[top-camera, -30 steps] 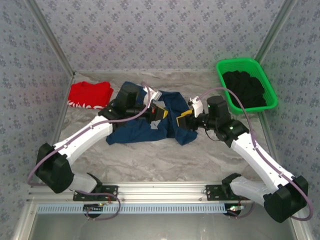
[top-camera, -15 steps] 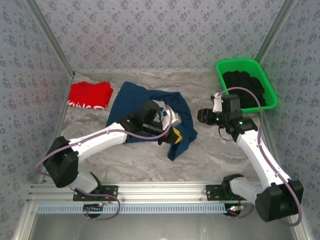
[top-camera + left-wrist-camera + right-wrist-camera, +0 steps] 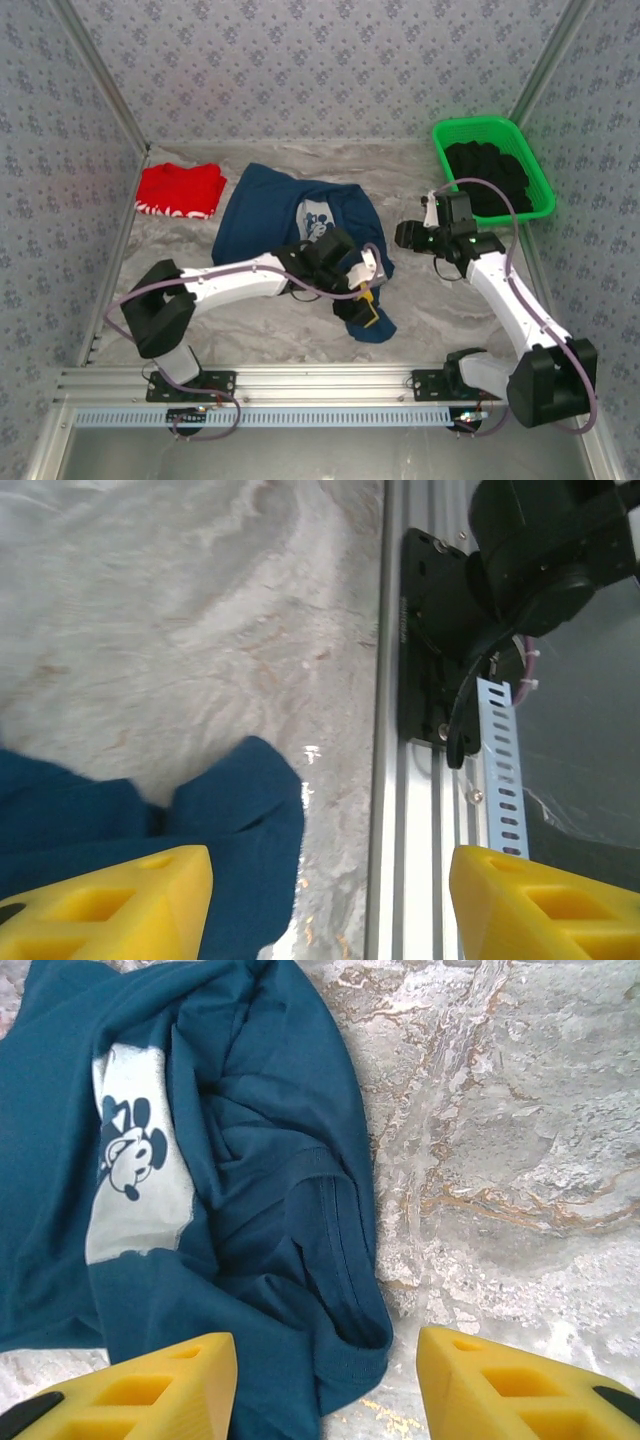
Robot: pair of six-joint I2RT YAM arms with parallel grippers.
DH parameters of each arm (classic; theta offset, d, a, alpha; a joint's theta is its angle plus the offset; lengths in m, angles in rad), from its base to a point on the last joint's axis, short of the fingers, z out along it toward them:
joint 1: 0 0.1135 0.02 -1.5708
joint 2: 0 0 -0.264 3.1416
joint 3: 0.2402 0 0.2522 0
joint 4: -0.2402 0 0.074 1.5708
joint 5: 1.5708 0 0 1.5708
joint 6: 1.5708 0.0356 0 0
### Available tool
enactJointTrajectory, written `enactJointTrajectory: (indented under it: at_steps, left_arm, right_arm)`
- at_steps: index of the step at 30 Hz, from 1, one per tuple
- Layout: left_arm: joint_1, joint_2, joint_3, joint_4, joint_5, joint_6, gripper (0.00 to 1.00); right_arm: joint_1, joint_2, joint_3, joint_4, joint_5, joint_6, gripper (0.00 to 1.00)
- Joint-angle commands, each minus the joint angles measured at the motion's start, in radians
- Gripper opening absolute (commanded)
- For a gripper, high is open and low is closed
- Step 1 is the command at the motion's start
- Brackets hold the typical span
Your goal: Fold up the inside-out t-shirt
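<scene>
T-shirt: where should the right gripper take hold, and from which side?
Probably the hemmed sleeve edge on the right side of the t-shirt. It lies as a free stitched fold beside bare table, so the open right gripper, just to its right, can come in from there and pinch it.

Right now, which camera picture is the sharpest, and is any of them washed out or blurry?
Right wrist view: sharpest, seams on the navy t-shirt and its cartoon print read clearly under even light. Left wrist view: the marbled table looks washed out and soft at upper left, small glints beside the aluminium rail. Top external view: diffuse light, only faint shadows.
</scene>
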Motion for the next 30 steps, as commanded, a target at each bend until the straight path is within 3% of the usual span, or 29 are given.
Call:
enactJointTrajectory:
  at_steps: [1, 4, 7, 12, 17, 24, 30]
  left_arm:
    - [0.112, -0.154, -0.077, 0.04, -0.16, -0.072, 0.64]
    - [0.302, -0.241, -0.172, 0.127, -0.373, -0.285, 0.66]
    - [0.479, -0.226, -0.182, 0.118, -0.524, -0.449, 0.71]
    - [0.658, -0.02, -0.055, 0.073, -0.581, -0.465, 0.74]
    - [0.733, 0.246, 0.187, -0.019, -0.587, -0.396, 0.76]
    - [0.77, 0.494, 0.485, -0.168, -0.637, -0.342, 0.77]
    - [0.783, 0.656, 0.702, -0.305, -0.616, -0.32, 0.77]
  right_arm:
    - [0.042, 0.103, -0.012, 0.109, 0.009, 0.035, 0.53]
    - [0.08, 0.264, 0.048, 0.202, 0.047, 0.031, 0.55]
    - [0.078, 0.42, 0.134, 0.232, 0.042, 0.018, 0.56]
    - [0.073, 0.628, 0.277, 0.234, 0.046, 0.002, 0.58]
    - [0.071, 0.748, 0.395, 0.214, 0.093, -0.018, 0.59]
    - [0.073, 0.9, 0.575, 0.108, 0.133, -0.042, 0.58]
    - [0.075, 0.975, 0.652, 0.082, 0.144, -0.043, 0.46]
